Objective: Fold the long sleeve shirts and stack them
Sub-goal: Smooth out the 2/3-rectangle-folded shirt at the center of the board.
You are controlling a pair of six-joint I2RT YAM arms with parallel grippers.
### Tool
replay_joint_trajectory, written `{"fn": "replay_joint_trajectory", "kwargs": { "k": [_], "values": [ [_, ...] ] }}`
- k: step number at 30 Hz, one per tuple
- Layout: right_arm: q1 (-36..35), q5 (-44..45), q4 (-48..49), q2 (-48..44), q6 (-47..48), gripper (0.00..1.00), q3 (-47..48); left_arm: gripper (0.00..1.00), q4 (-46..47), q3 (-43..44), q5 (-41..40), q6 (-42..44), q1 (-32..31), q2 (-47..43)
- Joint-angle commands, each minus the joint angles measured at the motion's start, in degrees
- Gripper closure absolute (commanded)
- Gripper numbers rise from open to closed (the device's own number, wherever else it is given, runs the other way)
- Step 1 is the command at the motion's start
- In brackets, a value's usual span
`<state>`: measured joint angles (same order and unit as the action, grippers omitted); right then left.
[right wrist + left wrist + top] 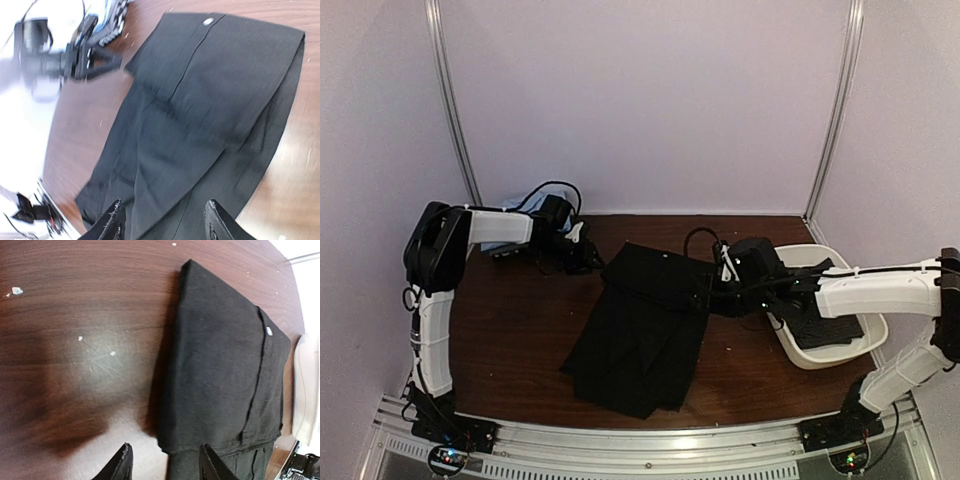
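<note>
1. Left hand (588, 255) sits at the far left of the table (520, 330), just beside the far-left corner of the black shirt (640, 340). In its wrist view, the left hand (167, 467) has its fingers (122, 465) apart with nothing between them, above bare wood and the shirt's edge.
2. The black shirt (220, 365) lies flat near the middle of the table, folded into a long panel that runs from the far side toward the near edge. The layers fan out unevenly at the near end. A small white button (269, 331) shows near one fold line.
3. The right hand (715, 295) is at the shirt's right edge, near the far end. In its wrist view, the right hand (165, 222) has its fingers (112, 222) spread and gripping nothing, above the black shirt (210, 100).
4. A white tub (820, 360) stands at the right of the table, under the right arm, with dark cloth (825, 328) inside. Its pattern is too small to tell.
</note>
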<state>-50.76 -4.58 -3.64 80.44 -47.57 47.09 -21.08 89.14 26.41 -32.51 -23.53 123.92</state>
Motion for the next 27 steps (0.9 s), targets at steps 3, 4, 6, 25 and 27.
{"fn": "replay_joint_trajectory", "kwargs": {
  "k": [3, 4, 6, 25, 27],
  "values": [
    [8.38, -12.85, 12.76, 7.36, -0.5, 0.45, -0.42, 0.52, 0.94, 3.76, 2.58, 1.56, 0.5, 3.37],
    [9.06, -13.52, 13.49, 8.69, -0.83, 0.45, -0.03, 0.52, 1.03, 4.26, 3.06, 1.64, 0.5, 3.92],
    [10.25, -13.86, 14.49, 10.71, -1.37, 0.45, 0.2, 0.52, 1.07, 5.13, 3.61, 1.66, 0.5, 4.97],
    [14.72, -13.43, 19.81, 21.11, -2.78, 0.49, -0.05, 0.74, 1.0, 6.88, 8.48, 1.71, 0.42, 8.66],
    [14.81, -13.53, 19.95, 22.08, -2.86, 0.5, 0.61, 0.78, 0.96, 6.63, 8.69, 1.66, 0.26, 8.33]
  ]
}}
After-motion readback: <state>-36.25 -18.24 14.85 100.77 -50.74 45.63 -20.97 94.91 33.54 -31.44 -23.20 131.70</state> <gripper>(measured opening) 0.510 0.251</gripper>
